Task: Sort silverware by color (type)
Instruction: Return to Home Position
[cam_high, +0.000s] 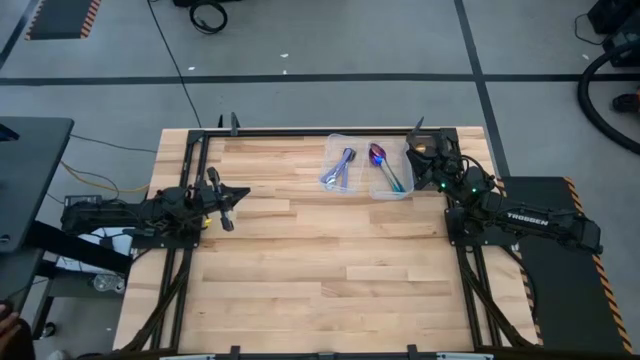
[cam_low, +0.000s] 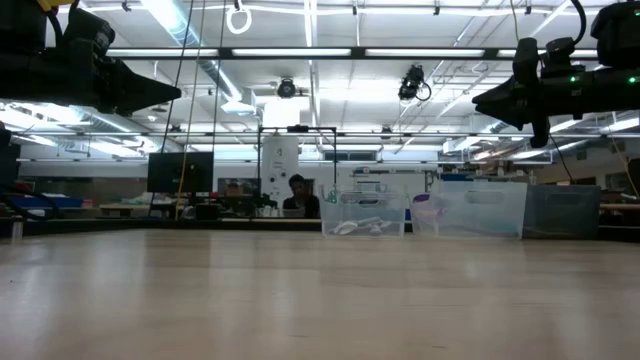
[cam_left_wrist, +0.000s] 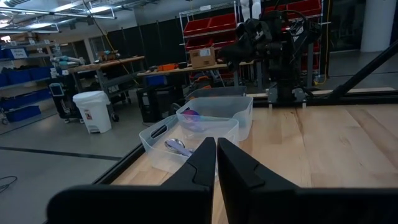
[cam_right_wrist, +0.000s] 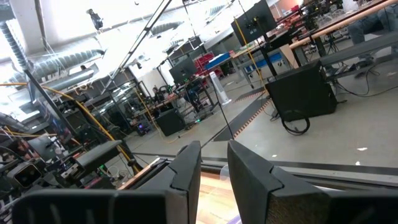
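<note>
The sorting looks finished, which would explain why both arms sit drawn in at the sides. The left hand (cam_left_wrist: 216, 142) hangs near the left edge of the surface (cam_high: 320, 270), fingers almost touching and holding nothing. The right hand (cam_right_wrist: 214, 147) hovers at the far right corner, fingers a little apart and also empty. The silver spoons (cam_high: 338, 172) lie in a clear bin (cam_high: 334, 140) at the far edge. The purple spoons (cam_high: 386, 166) lie in a second clear bin (cam_high: 402, 195) right beside it, so the colours stay apart. The low view shows a darker bin (cam_low: 560, 212) next to them, which the right arm partly hides from above. I cannot tell whether gold pieces lie inside.
</note>
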